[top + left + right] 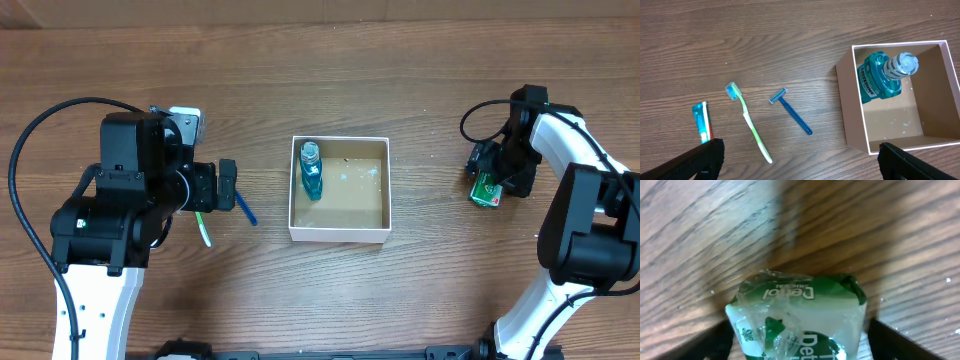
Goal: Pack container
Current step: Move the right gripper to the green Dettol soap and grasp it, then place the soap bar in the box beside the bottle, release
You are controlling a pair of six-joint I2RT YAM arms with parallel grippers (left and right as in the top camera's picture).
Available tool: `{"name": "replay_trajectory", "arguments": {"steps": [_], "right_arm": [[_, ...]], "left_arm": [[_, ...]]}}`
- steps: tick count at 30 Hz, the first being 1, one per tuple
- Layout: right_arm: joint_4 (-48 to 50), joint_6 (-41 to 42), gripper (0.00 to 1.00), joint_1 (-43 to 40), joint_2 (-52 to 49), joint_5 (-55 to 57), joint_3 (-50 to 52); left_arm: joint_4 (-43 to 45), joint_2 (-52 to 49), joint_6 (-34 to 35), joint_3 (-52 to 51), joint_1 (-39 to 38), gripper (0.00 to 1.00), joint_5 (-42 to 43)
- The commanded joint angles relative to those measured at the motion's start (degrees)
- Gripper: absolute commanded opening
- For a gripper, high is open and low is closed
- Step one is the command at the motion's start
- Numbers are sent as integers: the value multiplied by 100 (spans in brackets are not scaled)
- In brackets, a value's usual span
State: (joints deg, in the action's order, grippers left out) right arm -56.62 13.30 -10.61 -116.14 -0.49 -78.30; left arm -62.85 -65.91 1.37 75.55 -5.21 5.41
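The container [339, 233] is a shallow square box with white walls and a brown bottom, at the table's middle; it also shows in the left wrist view [855, 100]. A teal mouthwash bottle [311, 171] lies inside along its left wall [880, 80]. My left gripper [799, 160] is open and empty, hovering left of the box above a green toothbrush [751, 125], a blue razor [792, 112] and a toothpaste tube [700, 121]. My right gripper [800, 342] is at the far right, its fingers against both sides of a green and white soap packet [800, 320] that rests on the table [487, 188].
The wooden table [420, 300] carries everything. The toothbrush [205, 230] and razor [245, 210] lie between the left arm and the box. A cable loops over the left arm [30, 150]. The right arm's base stands at the front right [590, 260].
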Motion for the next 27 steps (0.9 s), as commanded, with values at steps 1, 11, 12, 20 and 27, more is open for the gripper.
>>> {"name": "replay_trajectory", "arguments": {"steps": [1, 11, 12, 20, 27], "right_arm": [[-4, -28, 65, -17, -26, -72, 26], [-24, -4, 42, -17, -26, -74, 24], [-46, 20, 40, -17, -24, -98, 13], [-994, 166, 34, 203, 678, -136, -981], [-992, -4, 34, 2020, 2900, -131, -1462]], "left_arm": [[4, -9, -7, 144, 33, 100, 59], [2, -9, -7, 144, 33, 100, 59], [2, -9, -7, 144, 33, 100, 59], [2, -9, -7, 144, 33, 100, 59], [2, -9, -7, 144, 33, 100, 57]]}}
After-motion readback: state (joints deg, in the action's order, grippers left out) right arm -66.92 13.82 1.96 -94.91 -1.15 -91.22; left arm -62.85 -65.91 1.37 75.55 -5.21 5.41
